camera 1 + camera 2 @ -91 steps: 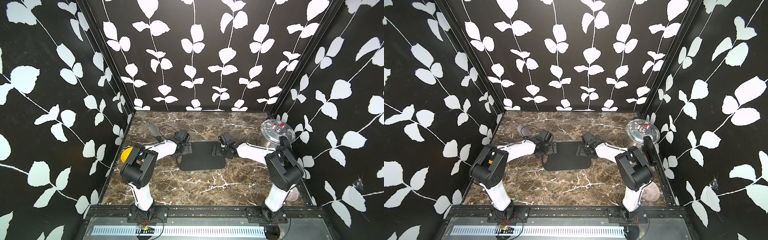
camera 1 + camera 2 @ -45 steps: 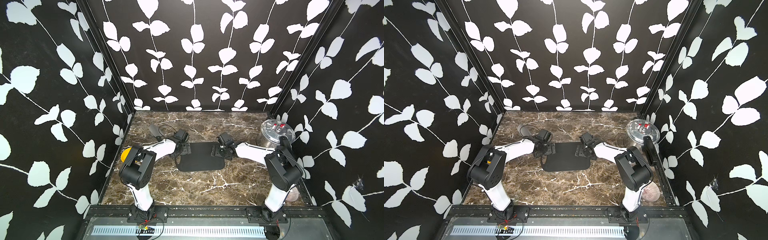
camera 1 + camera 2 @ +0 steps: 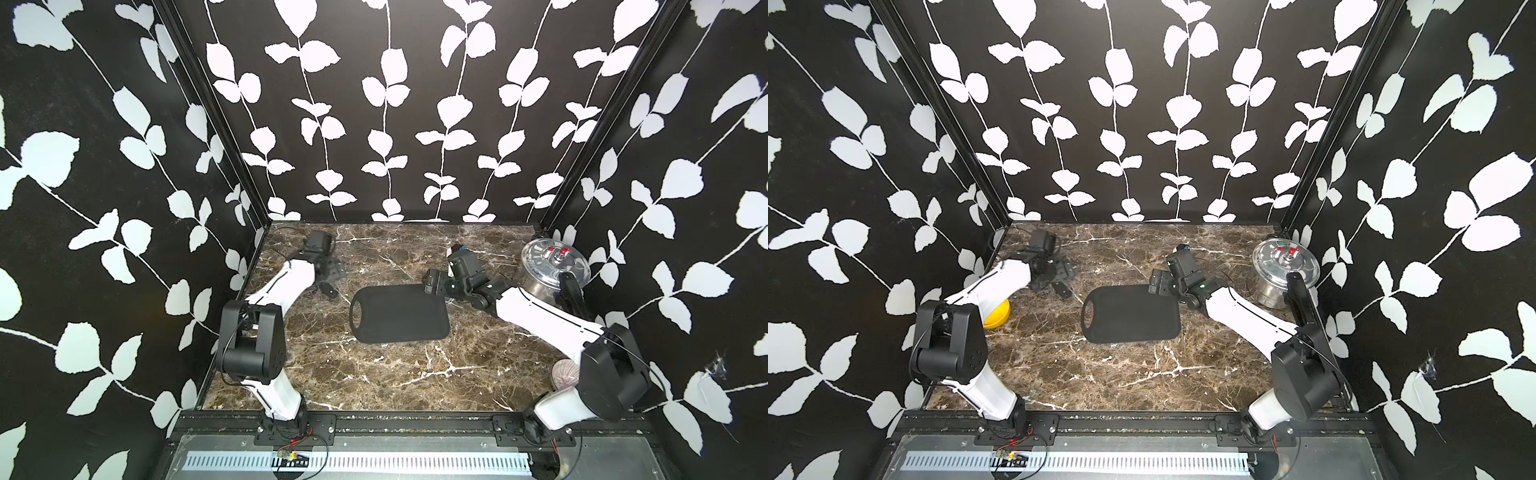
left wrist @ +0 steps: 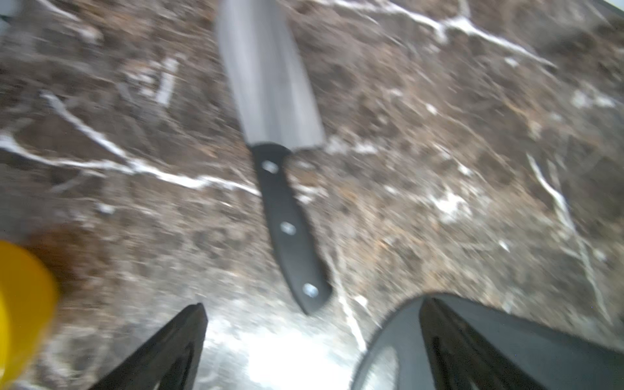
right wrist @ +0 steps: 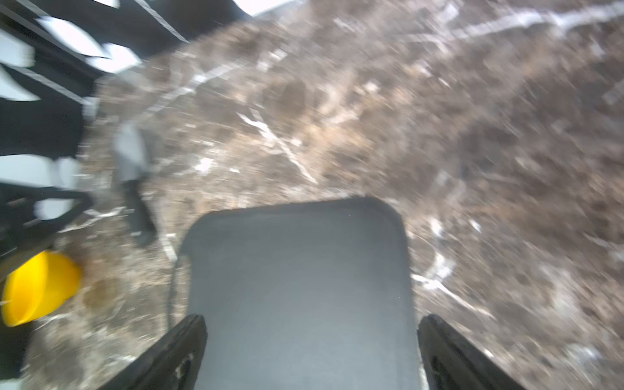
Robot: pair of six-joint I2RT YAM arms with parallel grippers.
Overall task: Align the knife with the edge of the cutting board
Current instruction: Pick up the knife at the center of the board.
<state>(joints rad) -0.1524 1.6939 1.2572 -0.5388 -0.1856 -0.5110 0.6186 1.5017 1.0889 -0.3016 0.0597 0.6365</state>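
The cleaver lies flat on the marble tabletop just beside the cutting board's cut-out end, handle toward and blade away from the left gripper, spread and empty, nearer than the right gripper, also spread.

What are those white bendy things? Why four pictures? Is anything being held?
They are two robot arms, each ending in a two-fingered gripper. Two pictures come from two cameras up high, looking down at the marble table. The other two come from cameras on the arms' wrists, so they look close and blurry. On the table lie a black cutting board, a knife beside its handle-hole end, a yellow bowl and a shiny pot. The left gripper is open near the knife; the right gripper is open over the cutting board. Nothing is held.
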